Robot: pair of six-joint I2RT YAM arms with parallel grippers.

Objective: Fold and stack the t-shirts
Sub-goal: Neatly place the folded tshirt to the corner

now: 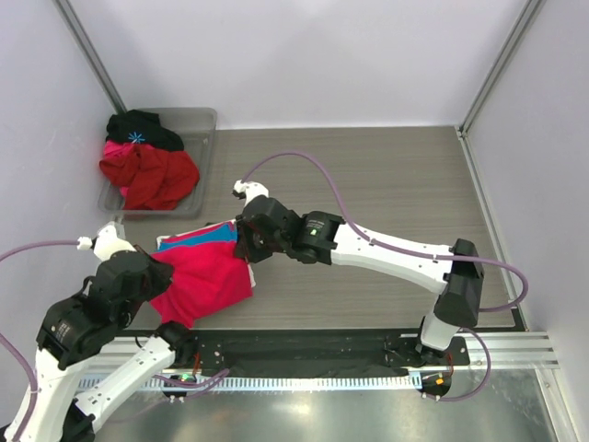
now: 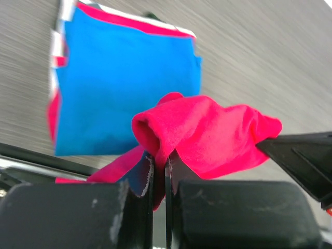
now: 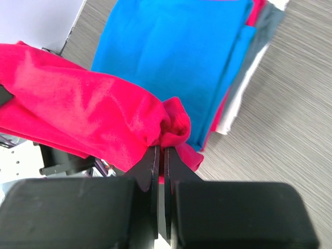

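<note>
Black fingers of the left gripper fill the bottom of its wrist view, pinched tight on a bunched fold of the crimson-pink t-shirt. The right gripper is likewise clamped onto another gathered edge of the same shirt. From above, both wrists cover the gripped spots, so only the wrist views show the holds. The crimson-pink cloth is rumpled and draped between the two grippers, toward the near-left corner of the table. It partly covers the blue t-shirt, which lies flat and folded into a neat rectangle. A pink-red t-shirt shows only as a thin edge under the blue; white and grey layers below it are too blurred to count. At the far-left corner a clear bin holds a heap of red and black clothes.
</note>
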